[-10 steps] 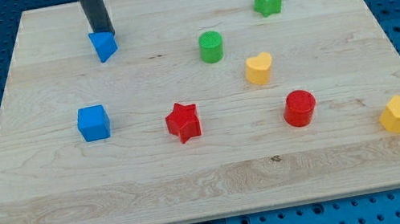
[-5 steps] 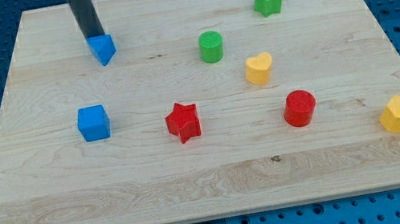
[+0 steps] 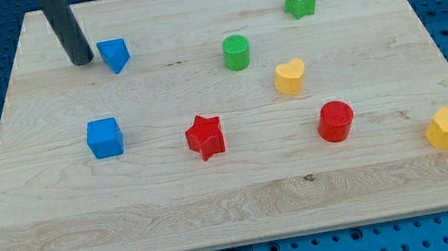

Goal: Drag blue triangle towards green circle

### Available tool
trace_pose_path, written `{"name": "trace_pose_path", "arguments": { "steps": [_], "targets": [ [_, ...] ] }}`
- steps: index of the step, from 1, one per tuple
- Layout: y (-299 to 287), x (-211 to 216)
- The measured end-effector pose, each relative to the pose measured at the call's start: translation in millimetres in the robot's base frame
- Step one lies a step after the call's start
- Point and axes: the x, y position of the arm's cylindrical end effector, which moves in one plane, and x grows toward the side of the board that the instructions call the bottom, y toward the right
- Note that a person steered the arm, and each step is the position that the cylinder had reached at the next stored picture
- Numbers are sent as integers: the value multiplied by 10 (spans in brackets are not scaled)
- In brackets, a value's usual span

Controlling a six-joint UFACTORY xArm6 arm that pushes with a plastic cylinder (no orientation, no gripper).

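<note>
Wooden tabletop, green circle right of centre near the view's top, blue triangle well to its left, and my tip, gripperless, just left of the triangle, in line for a rightward push.

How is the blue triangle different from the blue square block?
The blue triangle block is wedge-shaped with a point; the blue square block is boxy. The triangle sits near the view's top, close to my tip on its left; the square lies lower, with nothing beside it. Both are blue plastic.
</note>
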Motion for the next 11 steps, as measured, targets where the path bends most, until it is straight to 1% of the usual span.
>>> {"name": "trace_pose_path", "arguments": {
  "steps": [1, 3, 4, 5, 6, 8, 9, 11],
  "targets": [
    [40, 0],
    [395, 49],
    [503, 177],
    [503, 464],
    [482, 498],
    [-9, 462],
    [-27, 241],
    [135, 203]
  ]
}}
